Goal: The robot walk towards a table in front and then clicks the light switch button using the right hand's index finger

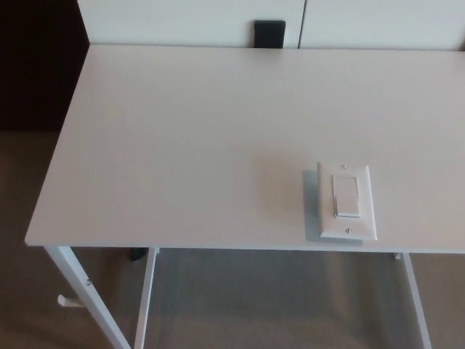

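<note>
Item count, head view:

- Tabletop (182, 138): one, white.
- Light switch (346, 201): one, a white plate lying flat on the tabletop near its front edge.
- Rocker button (346, 196): one, at the centre of the plate.
- Plate screws: two, one above the rocker and one below it.
- Table legs: three white legs visible below the front edge.
- Black block (269, 33): one, behind the far edge.
- Robot hands: zero in view.
</note>
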